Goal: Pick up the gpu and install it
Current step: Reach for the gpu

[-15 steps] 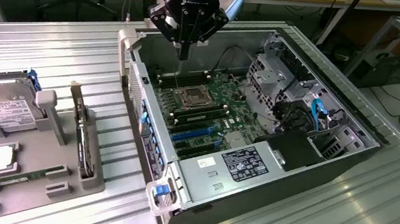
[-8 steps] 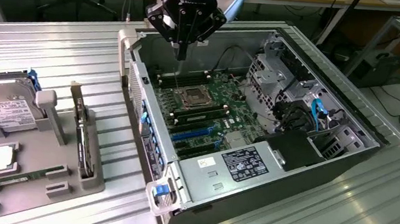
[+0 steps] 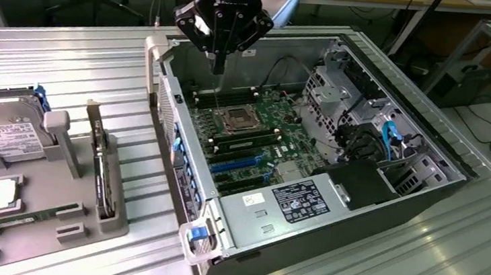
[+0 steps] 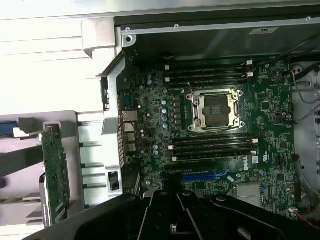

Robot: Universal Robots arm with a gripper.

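Green and thin, the gpu [image 3: 97,157] stands on edge in the grey holder [image 3: 52,180], well apart from my gripper [image 3: 219,64], which hangs clenched and empty above the open computer case [image 3: 411,101]. Pinching so narrow a card off-centre could, I judge, tilt it and wedge it in its slot.

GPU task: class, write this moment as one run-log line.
jaws: shut, empty, above open computer case | gpu: upright in grey rack, not gripped | install: not done

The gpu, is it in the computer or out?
Out: the gpu stands on edge in the gray holder beside the open computer case.
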